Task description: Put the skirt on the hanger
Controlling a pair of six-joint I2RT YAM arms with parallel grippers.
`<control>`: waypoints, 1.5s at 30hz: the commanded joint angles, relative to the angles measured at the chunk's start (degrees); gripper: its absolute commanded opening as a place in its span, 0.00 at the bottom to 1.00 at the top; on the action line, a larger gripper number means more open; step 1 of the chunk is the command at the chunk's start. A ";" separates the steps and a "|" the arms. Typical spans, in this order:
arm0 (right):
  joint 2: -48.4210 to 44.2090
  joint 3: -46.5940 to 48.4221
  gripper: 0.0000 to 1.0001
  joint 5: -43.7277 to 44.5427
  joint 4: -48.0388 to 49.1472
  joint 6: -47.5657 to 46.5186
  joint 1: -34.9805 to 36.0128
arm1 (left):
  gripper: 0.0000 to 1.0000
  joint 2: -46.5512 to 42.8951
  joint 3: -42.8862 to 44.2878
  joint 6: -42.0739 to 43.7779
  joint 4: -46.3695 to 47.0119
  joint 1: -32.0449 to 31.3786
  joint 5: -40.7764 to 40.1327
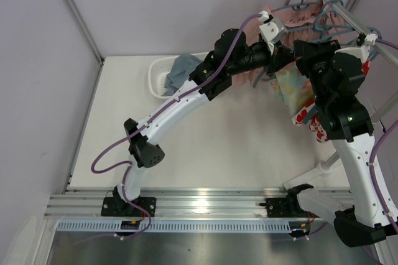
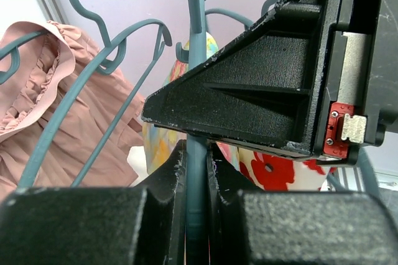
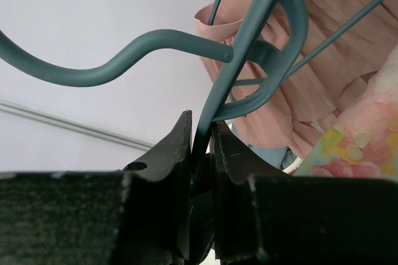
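Right wrist: right tool (image 3: 202, 129) tight around hanger (image 3: 245, 41).

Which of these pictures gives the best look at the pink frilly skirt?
The left wrist view: the pink skirt fills its left side, with the ruffled edge and folds plain to see. The right wrist view catches only a patch of its pleats at the upper right. The top view shows just a small strip, far off and partly covered.
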 commanded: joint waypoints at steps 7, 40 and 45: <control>0.00 4.10 0.00 5.74 2.65 -3.77 -2.58 | 0.23 -3.85 -1.90 0.14 9.53 -1.46 0.04; 0.18 9.55 0.00 7.85 1.25 -1.92 -3.11 | 0.35 -5.00 -10.16 9.37 2.94 -1.20 0.92; -0.26 9.81 0.00 8.12 1.60 -2.27 -3.11 | 0.31 -5.08 -11.04 7.62 3.11 0.12 4.33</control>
